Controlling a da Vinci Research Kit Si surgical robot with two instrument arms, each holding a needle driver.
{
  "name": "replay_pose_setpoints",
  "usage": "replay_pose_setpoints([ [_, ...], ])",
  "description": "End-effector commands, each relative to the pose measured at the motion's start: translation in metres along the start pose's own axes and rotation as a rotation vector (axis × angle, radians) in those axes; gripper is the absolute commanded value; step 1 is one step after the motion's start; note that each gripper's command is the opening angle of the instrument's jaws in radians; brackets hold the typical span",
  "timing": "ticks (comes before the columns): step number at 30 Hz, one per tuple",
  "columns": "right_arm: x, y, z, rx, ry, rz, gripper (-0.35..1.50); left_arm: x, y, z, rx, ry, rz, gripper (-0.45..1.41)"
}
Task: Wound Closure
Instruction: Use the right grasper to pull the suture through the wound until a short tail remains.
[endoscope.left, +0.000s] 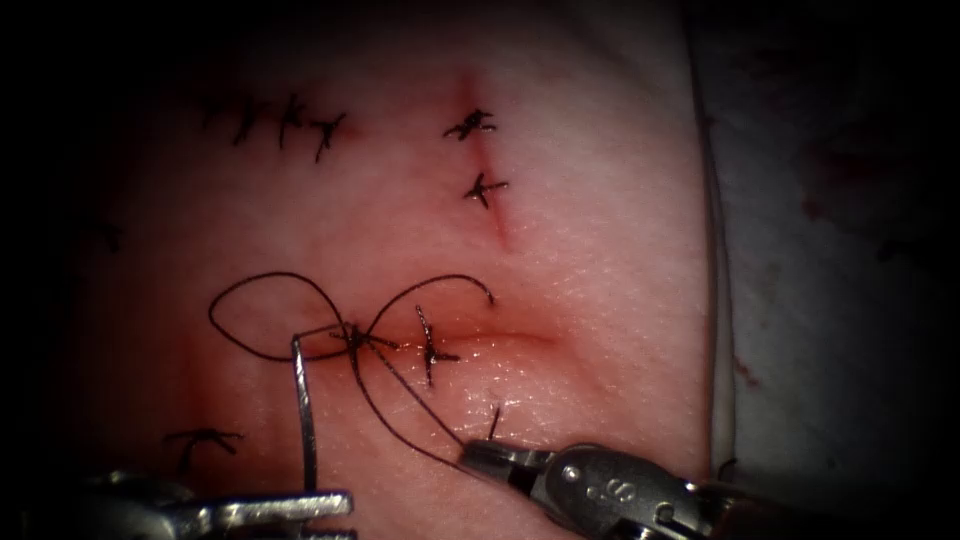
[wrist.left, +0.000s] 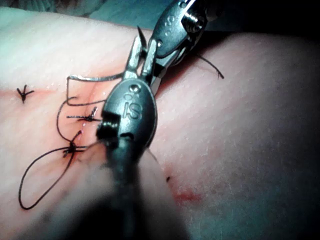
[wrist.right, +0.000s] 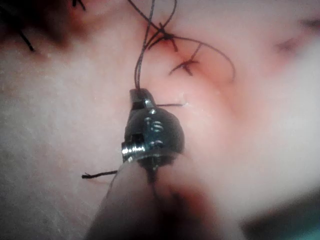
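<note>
The tissue (endoscope.left: 600, 300) has a cut (endoscope.left: 500, 338) running across, with two knotted stitches (endoscope.left: 430, 350) on it. My left tool (endoscope.left: 335, 503) is low at the left, shut on the needle (endoscope.left: 303, 420) well away from its rear end. The needle rises to its rear end, from which the thread runs toward the left knot (endoscope.left: 352, 338); I cannot tell whether its point is in the tissue. My right tool (endoscope.left: 472, 456) is shut on the thread (endoscope.left: 400, 385), just below the cut. The thread loops (endoscope.left: 212, 315) left of the knot. The wrist views show the left tool (wrist.left: 136, 65) on the needle (wrist.left: 95, 77) and the right tool (wrist.right: 141, 94) on the thread (wrist.right: 139, 65).
Finished stitches lie on a second cut at the upper middle (endoscope.left: 470, 125), in a row at the upper left (endoscope.left: 285, 125) and at the lower left (endoscope.left: 200, 440). The thread passes into the skin by the right tool. Pale cloth (endoscope.left: 820, 250) borders the tissue's right edge.
</note>
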Motion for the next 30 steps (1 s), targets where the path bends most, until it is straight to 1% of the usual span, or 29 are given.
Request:
replay_pose_setpoints([
  [1,0.0003,-0.0032,0.0003,0.027,0.008,0.016,-0.35,-0.0007,0.0002,0.0004,0.001,-0.013,-0.003,-0.45],
  [4,0.0009,-0.0069,-0.0005,0.054,0.017,0.019,-0.35,-0.001,0.0008,-0.0005,-0.001,-0.05,-0.005,-0.45],
  [10,0.0025,-0.0126,-0.0013,0.121,0.031,0.042,-0.35,0.0003,0.0015,-0.0023,0.013,-0.074,-0.012,-0.45],
  [12,0.0031,-0.0139,-0.0014,0.136,0.032,0.035,-0.35,0.0008,0.0017,-0.0028,0.015,-0.08,-0.014,-0.45],
  [14,0.0038,-0.0143,-0.0014,0.137,0.068,0.047,-0.35,0.001,0.0017,-0.0033,0.017,-0.085,-0.017,-0.45],
  [15,0.0041,-0.0141,-0.0014,0.147,0.094,0.034,-0.35,0.0011,0.0017,-0.0036,0.019,-0.088,-0.018,-0.45],
  [16,0.0043,-0.0137,-0.0014,0.147,0.118,0.034,-0.05,0.0011,0.0016,-0.0038,0.019,-0.09,-0.02,-0.45],
  [17,0.0044,-0.0131,-0.0014,0.146,0.13,0.027,0.46,0.0011,0.0014,-0.004,0.019,-0.092,-0.021,-0.45],
  [18,0.0045,-0.0125,-0.0015,0.143,0.142,0.008,0.76,0.001,0.0011,-0.0042,0.018,-0.093,-0.024,-0.45],
  [19,0.0047,-0.0115,-0.0016,0.139,0.158,-0.026,1.01,0.0009,0.0007,-0.0044,0.015,-0.096,-0.026,-0.45],
  [20,0.0047,-0.0106,-0.0018,0.135,0.173,-0.049,1.08,0.0009,0.0003,-0.0047,0.022,-0.088,-0.03,-0.45],
  [23,0.0049,-0.0076,-0.0026,0.113,0.209,-0.113,1.15,0.0008,-0.0015,-0.0058,0.097,-0.076,0.01,-0.45],
  [27,0.0052,-0.0037,-0.0036,0.083,0.218,-0.219,1.1,0.0013,-0.0036,-0.0079,0.212,-0.06,0.068,-0.45],
  [30,0.0052,-0.0012,-0.0037,0.063,0.209,-0.263,1.13,0.0017,-0.0042,-0.0092,0.249,-0.057,0.076,-0.45],
])
